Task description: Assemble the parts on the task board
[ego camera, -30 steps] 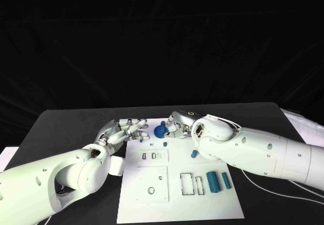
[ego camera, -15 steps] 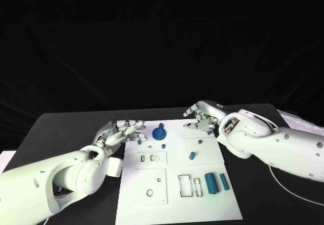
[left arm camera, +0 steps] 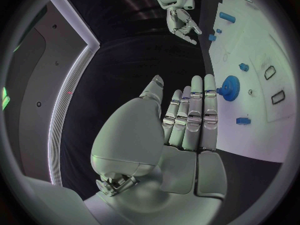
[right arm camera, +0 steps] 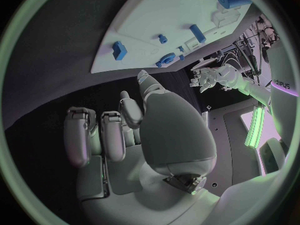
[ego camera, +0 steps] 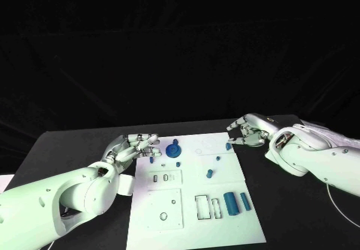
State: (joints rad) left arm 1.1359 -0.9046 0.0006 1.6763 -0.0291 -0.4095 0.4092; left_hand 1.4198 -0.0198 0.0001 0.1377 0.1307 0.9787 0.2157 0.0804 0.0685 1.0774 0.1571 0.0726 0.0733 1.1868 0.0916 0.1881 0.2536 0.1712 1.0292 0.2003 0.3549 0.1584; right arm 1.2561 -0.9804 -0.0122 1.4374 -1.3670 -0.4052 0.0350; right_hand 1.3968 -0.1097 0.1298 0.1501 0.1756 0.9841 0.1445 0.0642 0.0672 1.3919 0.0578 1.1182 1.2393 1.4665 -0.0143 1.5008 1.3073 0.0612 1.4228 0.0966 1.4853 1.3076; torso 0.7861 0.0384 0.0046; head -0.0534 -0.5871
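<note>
board: the task board (ego camera: 196, 219) lies in the middle of the black table (ego camera: 67, 148), with the blue parts spread over it
gear: a round blue gear (ego camera: 174, 151) sits at the far end of the board, just beside the left hand; in the left wrist view it lies off the fingertips (left arm camera: 231, 82)
small parts: a small blue block (ego camera: 229, 146) rests near the board's far right edge; a short blue peg (ego camera: 210, 173) lies mid-board; 2 longer blue bars (ego camera: 235, 201) lie near the right edge beside the outlined slots (ego camera: 210, 206)
left hand: the left hand (ego camera: 135, 148) hovers at the board's far left edge, fingers stretched out and apart, holding nothing
right hand: the right hand (ego camera: 249, 133) hangs over the table just past the board's far right corner, fingers loosely curled and apart, nothing in them
step: judged as reaching for a next part, probably the small block nearest the right hand
how to do it well: come down over the block from above, pinch it across its short sides, lift clear before carrying it, and line it up with its slot before pressing
risk: a sideways brush could slide the small parts off the board's edge
</note>
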